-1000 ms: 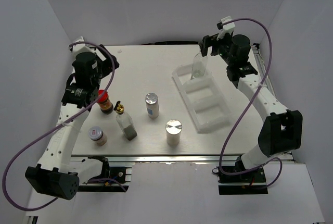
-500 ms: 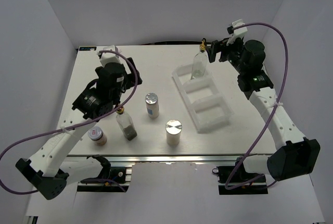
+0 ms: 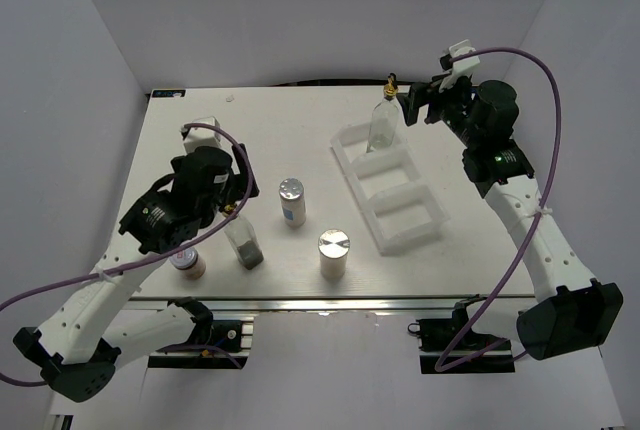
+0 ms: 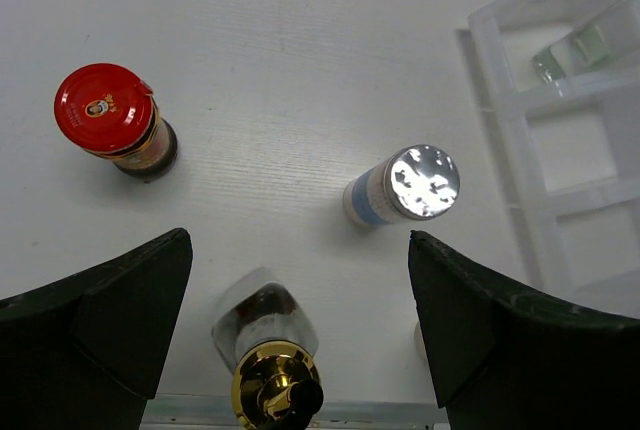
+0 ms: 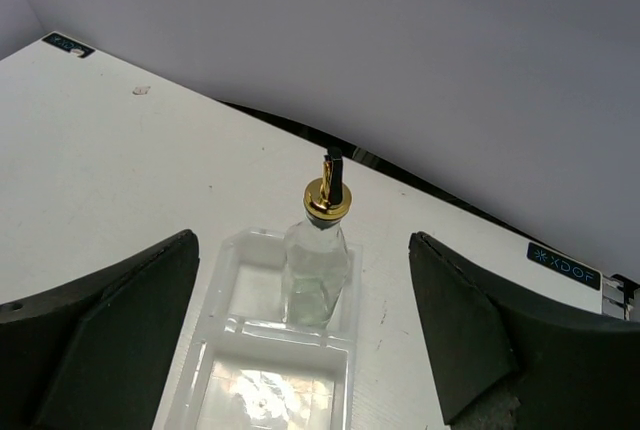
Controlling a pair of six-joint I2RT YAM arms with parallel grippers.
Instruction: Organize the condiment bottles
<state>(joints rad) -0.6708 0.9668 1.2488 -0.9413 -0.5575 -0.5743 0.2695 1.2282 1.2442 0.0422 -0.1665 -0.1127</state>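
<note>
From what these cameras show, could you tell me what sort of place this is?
Most likely a robotics lab test cell, not a kitchen: white walls box in a white table, two arms are bolted at its near edge, and condiment bottles stand spaced out like props near a white tray.

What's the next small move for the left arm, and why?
Probably lower the left gripper around the dark-filled gold-spout bottle and close. Its jaws are open and empty with that bottle below, between them. The tray holds only the clear bottle, with two compartments free.
</note>
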